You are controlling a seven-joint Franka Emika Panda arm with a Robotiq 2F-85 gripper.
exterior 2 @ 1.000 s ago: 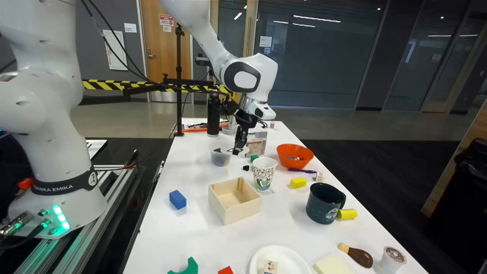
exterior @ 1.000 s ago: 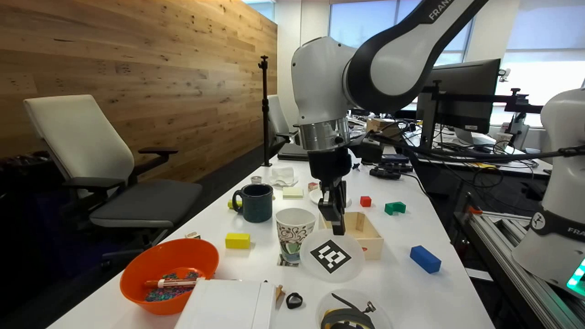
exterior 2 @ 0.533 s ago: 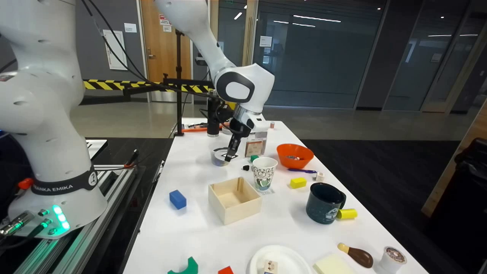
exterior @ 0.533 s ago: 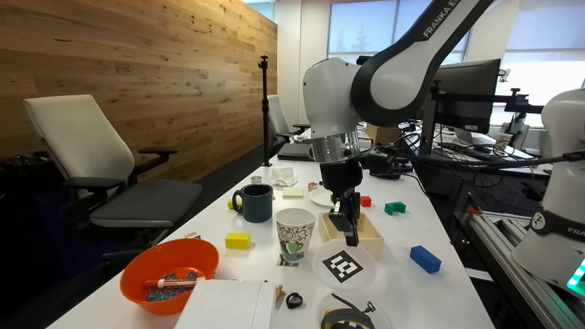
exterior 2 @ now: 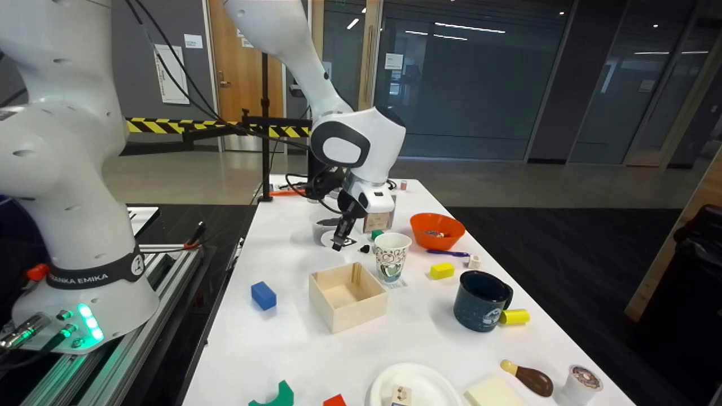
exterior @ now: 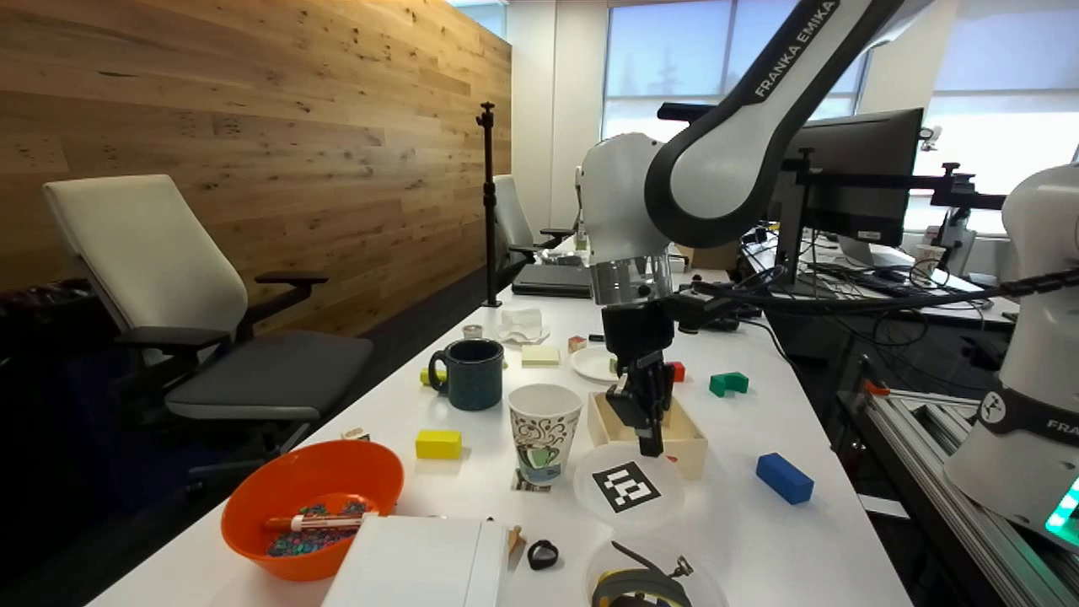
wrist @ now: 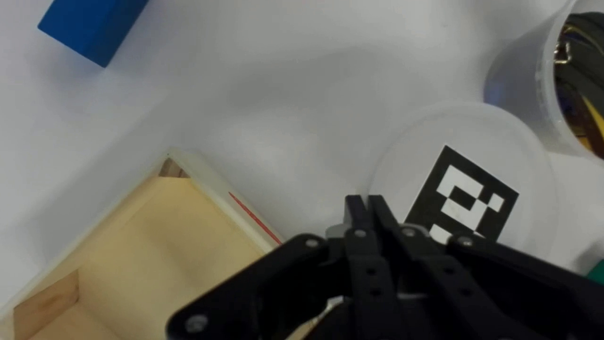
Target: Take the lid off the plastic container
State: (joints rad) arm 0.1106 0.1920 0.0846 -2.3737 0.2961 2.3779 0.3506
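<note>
The lid [exterior: 626, 486], a thin translucent disc with a black-and-white marker, shows in both exterior views [exterior 2: 329, 239] and in the wrist view [wrist: 472, 189]. My gripper [exterior: 650, 447] is shut on its edge; in the wrist view the fingertips [wrist: 354, 204] nearly meet at the rim. The gripper also shows in an exterior view [exterior 2: 337, 245]. The plastic container [wrist: 516, 85] is a translucent tub, open on top, with a dark and yellow strap inside. The lid is off it, between it and the wooden box. I cannot tell whether the lid touches the table.
The wooden box [exterior 2: 361, 316] stands close to the gripper. The paper cup [exterior: 544, 430] is beside the lid. A blue block [exterior: 784, 478], an orange bowl [exterior: 253, 514], a white box [exterior: 421, 561] and a small black ring [exterior: 543, 554] lie around.
My gripper has carried the lid lower and away from the container, toward the wooden box. The lid now sits in front of the container in an exterior view instead of beside its top.
</note>
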